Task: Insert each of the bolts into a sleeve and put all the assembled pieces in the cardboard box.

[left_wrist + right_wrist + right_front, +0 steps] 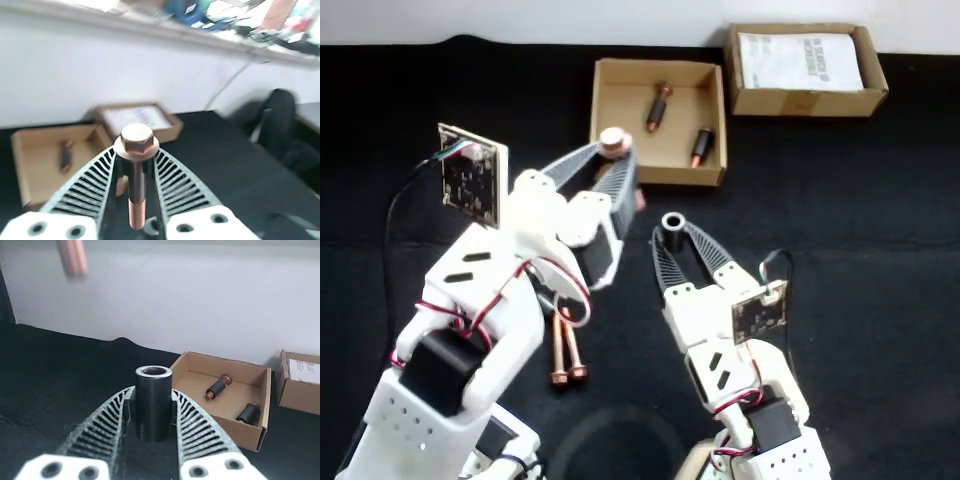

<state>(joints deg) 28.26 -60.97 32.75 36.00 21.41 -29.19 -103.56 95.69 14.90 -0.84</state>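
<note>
count: five bolts and three sleeves in all.
loose bolts (565, 348): two, side by side and touching on the black table (880, 250), nearest of all, left of the middle; copper colour, long thin shafts, round heads at the near end.
right gripper (674, 236): right of the loose bolts and a bit farther; ribbed fingers (107, 422) pressed on both sides of one sleeve, only as wide apart as the sleeve.
sleeve (153, 410): one here; short black tube with a shiny rim, open hole facing up; upright between the fingertips, up off the table.
left gripper (614, 165): just left of the right gripper and a little farther; fingers (175, 185) squeezed on one bolt, nearly together.
bolt (136, 175): one here; copper, six-sided head with a round collar sitting at the fingertips, shaft hanging straight down between the fingertips; held by the near left corner of the cardboard box.
cardboard box (620, 100): one, far, in the middle; brown, open on top.
assembled pieces (658, 106): two, lying in the cardboard box, apart from each other; each a copper bolt pushed into a black sleeve; one in the middle, the other (702, 146) in the near right corner.
second box (800, 102): one, far right, apart from the cardboard box; white paper sheet (798, 60) inside.
</note>
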